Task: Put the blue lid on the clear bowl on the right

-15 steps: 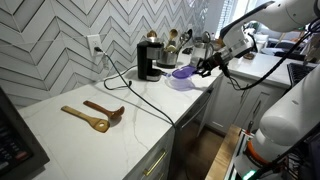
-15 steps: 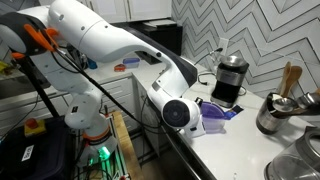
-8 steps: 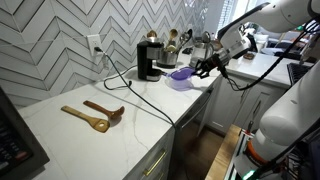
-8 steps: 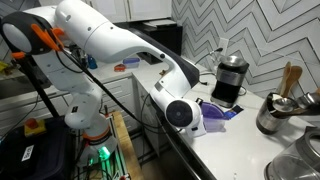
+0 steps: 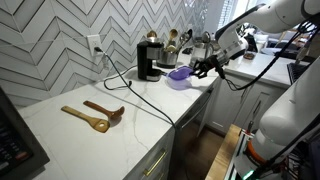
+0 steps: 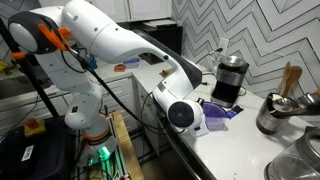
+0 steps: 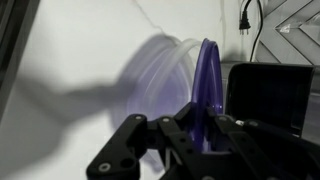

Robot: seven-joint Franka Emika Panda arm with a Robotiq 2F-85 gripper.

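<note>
Herringbone wall tile backs a white table [image 5: 60,135] that shows in both exterior views. On the table stand a black appliance [image 5: 148,60] and a steel pot [image 6: 270,118] holding utensils. 2 wooden spoons [image 5: 95,115] lie well apart from them, and a black cable [image 5: 130,90] runs from a wall outlet [image 5: 95,45] across the surface.

1. Arm pose: the white arm [image 6: 110,45] reaches from its base beside the table over the table edge. The wrist is near the black appliance and the fingers [image 7: 190,130] point toward the wall.
2. Finger state: the fingers are closed on the rim of the blue lid [image 7: 208,80], which appears edge-on between them in the wrist view.
3. Lid position: in an exterior view the blue lid [image 5: 180,72] is held above the table, just in front of the appliance.
4. Bowl position: the clear bowl [image 7: 150,80] is a faint ring just beside the lid. Contact between lid and bowl cannot be determined
</note>
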